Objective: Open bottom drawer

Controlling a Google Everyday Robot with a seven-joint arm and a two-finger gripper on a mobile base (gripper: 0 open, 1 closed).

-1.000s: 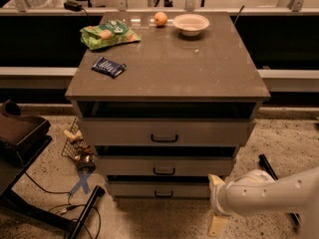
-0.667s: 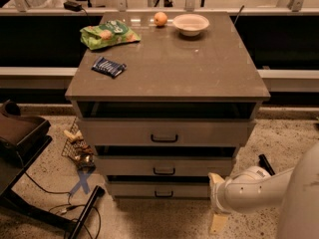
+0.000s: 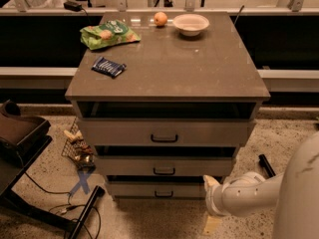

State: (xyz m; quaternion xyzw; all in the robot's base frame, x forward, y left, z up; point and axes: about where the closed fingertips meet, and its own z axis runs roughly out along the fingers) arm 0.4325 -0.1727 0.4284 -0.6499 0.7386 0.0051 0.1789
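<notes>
The gripper (image 3: pixel 209 183), fully open, hangs low at the cabinet's right front corner, probably because the bottom drawer (image 3: pixel 134 189) sits apparently shut just to its left, with the black bar handle (image 3: pixel 164 194) further left and not yet reached.

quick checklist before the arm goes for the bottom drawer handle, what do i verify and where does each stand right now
1. Target: the lowest pale grey-beige drawer of the three is in view: ok.
2. Start state: its front looks shut, with nothing pulled out: ok.
3. Grasp point: the small black bar handle is visible with nothing over it: ok.
4. Alignment: not ok. The white arm's gripper sits at the drawer's right end, to the right of the handle.
5. Contact between gripper and drawer front: cannot tell.
6. Pull-out path: ok. The speckled floor before the drawer looks free, and the black pole lies off to the left.
</notes>
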